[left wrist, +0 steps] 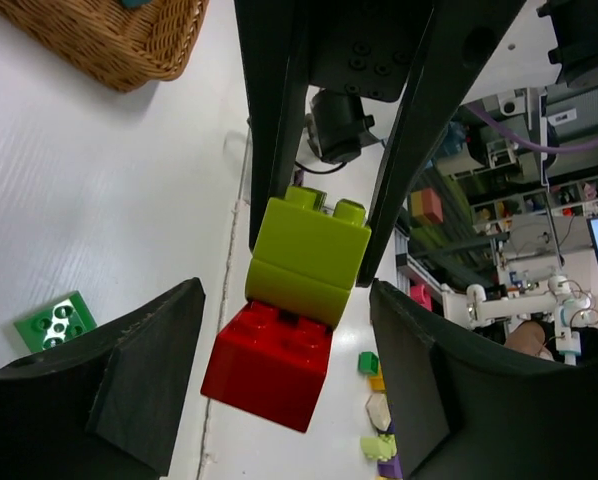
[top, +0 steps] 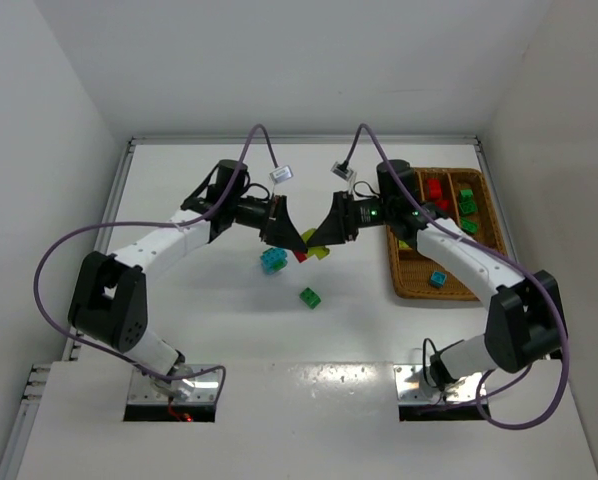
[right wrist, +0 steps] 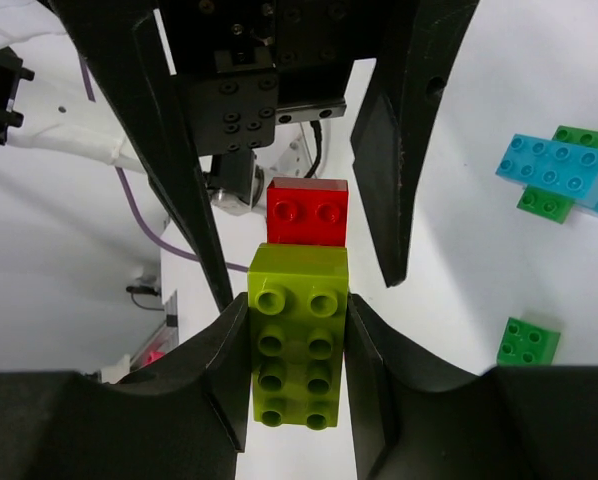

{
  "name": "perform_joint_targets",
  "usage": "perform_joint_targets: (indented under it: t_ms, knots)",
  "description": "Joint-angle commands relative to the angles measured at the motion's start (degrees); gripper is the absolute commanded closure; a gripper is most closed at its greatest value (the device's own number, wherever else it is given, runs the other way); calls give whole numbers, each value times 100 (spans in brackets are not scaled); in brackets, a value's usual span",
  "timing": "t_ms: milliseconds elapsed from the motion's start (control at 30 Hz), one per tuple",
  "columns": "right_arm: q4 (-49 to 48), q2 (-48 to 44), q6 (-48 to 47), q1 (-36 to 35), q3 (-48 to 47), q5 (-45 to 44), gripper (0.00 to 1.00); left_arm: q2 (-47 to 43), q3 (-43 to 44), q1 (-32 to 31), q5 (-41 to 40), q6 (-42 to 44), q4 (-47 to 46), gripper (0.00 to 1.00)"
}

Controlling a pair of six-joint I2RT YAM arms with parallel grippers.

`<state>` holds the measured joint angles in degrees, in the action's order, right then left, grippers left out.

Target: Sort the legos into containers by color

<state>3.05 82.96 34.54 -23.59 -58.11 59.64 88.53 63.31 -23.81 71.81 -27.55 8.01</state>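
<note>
A yellow-green brick with a red brick stuck to it is held above the table centre. My right gripper is shut on the yellow-green brick. My left gripper is open, its fingers standing on either side of the red brick with gaps on both sides. In the top view the two grippers meet tip to tip over the stack. The wicker tray lies at the right.
A cyan brick on a green one and a single green brick lie on the table below the grippers. The tray holds red bricks, green bricks and a cyan brick.
</note>
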Motion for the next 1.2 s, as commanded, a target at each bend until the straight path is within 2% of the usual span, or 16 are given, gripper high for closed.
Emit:
perform_joint_targets:
  t_ms: [0,133,167,333,367,400,733,833,933,967,1000,1067,1167]
  knots:
    - [-270,80,-9,-101,-332,118,74,15,226,-44,184,-13,-300,28]
    - [-270,80,-9,-101,-333,118,74,15,226,-44,131,-13,-352,47]
    - [-270,80,-9,-101,-333,118,74,15,278,-44,131,-66,-353,57]
    - [-156,80,-62,3,-333,118,74,15,279,-44,131,-66,-353,84]
    - [-155,19,-62,4,-281,118,74,15,279,25,131,-66,-353,95]
    - [-155,19,-114,74,-280,118,74,15,279,26,131,-66,-353,100]
    - [424,-386,-343,1032,27,-216,74,-38,112,360,-193,-119,-353,100]
    - [810,-386,-413,1189,-33,-855,74,14,112,360,-247,-233,-353,100]
    - [1477,-447,-352,1392,-95,-2846,74,15,112,360,-413,-304,-406,100]
    - [1923,-508,-161,1454,-200,-4410,74,15,112,360,-492,-304,-406,100]
    - [2084,-509,-19,1454,-201,-5078,74,15,112,360,-623,-356,-353,100]
    - [2086,-509,235,1716,-201,-6124,74,68,112,360,-624,-356,-300,100]
    - [1901,-246,237,1937,-270,-6551,70,120,112,360,-747,-356,-239,100]
